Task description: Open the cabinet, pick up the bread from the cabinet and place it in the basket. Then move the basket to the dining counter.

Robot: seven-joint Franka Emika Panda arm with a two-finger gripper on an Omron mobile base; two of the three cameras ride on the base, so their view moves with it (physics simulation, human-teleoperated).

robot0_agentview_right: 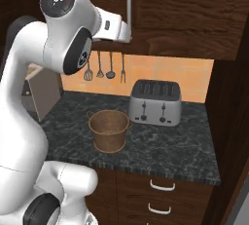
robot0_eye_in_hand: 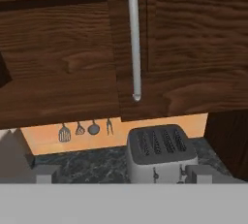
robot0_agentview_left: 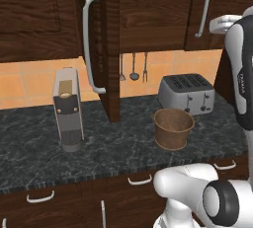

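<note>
My tool (robot0_eye_in_hand: 118, 174) has its jaws set fully apart and grips nothing. In the hand view the two pale finger tips (robot0_eye_in_hand: 46, 173) rise at the lower edge, one at each side; a broad pale band of the hand body runs across the whole edge there.

The cabinet (robot0_eye_in_hand: 72, 58) hangs directly ahead of my hand. Its right door is closed, and the long silver bar handle (robot0_eye_in_hand: 133, 39) runs upright near the middle of the hand view, well apart from my finger tips. In the left base view the left door (robot0_agentview_left: 109, 49) stands swung outward, seen nearly edge-on, with its curved handle (robot0_agentview_left: 89, 44) facing the camera. The interior of the cabinet is hidden in all views, so I cannot tell where the bread lies.

The basket (robot0_agentview_left: 173, 128) stands upright on the black speckled desk (robot0_agentview_left: 39, 143), just in front of the silver toaster (robot0_agentview_left: 187, 93) and apart from it. Its inside appears empty as far as the rim allows.

A coffee machine (robot0_agentview_left: 67, 108) stands at the left of the desk. In the right base view my own arm (robot0_agentview_right: 29, 97) covers most of it. Utensils (robot0_agentview_right: 104, 65) hang on the tiled wall below the cabinet; among them are a slotted turner, a ladle and a fork.
</note>
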